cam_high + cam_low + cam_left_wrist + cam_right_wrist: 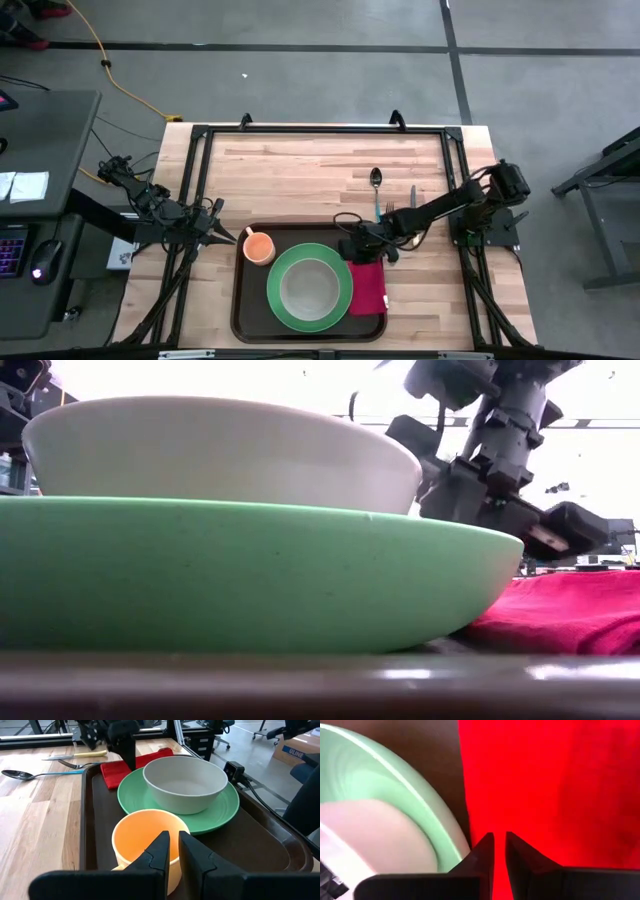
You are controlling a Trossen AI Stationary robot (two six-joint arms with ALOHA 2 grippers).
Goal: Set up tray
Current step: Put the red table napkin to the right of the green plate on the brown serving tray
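Observation:
The dark brown tray (pixel 250 300) lies at the table's near middle. On it stand a green plate (pixel 275 290) with a pale bowl (pixel 312 288) inside, an orange cup (pixel 259 247) at the far left corner, and a red napkin (pixel 368 290) along the right side. My left gripper (pixel 230 238) hangs slightly open just left of the cup (pixel 145 835), its fingers (pixel 173 837) pointing at it. My right gripper (pixel 352 250) is shut and hangs low over the napkin's far end (pixel 555 780), beside the plate's rim (pixel 420 805). My right gripper points down at the red napkin's far end (pixel 520 795) from close above. Whether its fingertips touch the cloth I cannot tell.
A spoon (pixel 376 180), a fork (pixel 390 210) and a knife (pixel 412 195) lie on the bare wood beyond the tray's far right corner. A black frame runs along the table's left, far and right edges. The wood beyond the tray's far left holds nothing.

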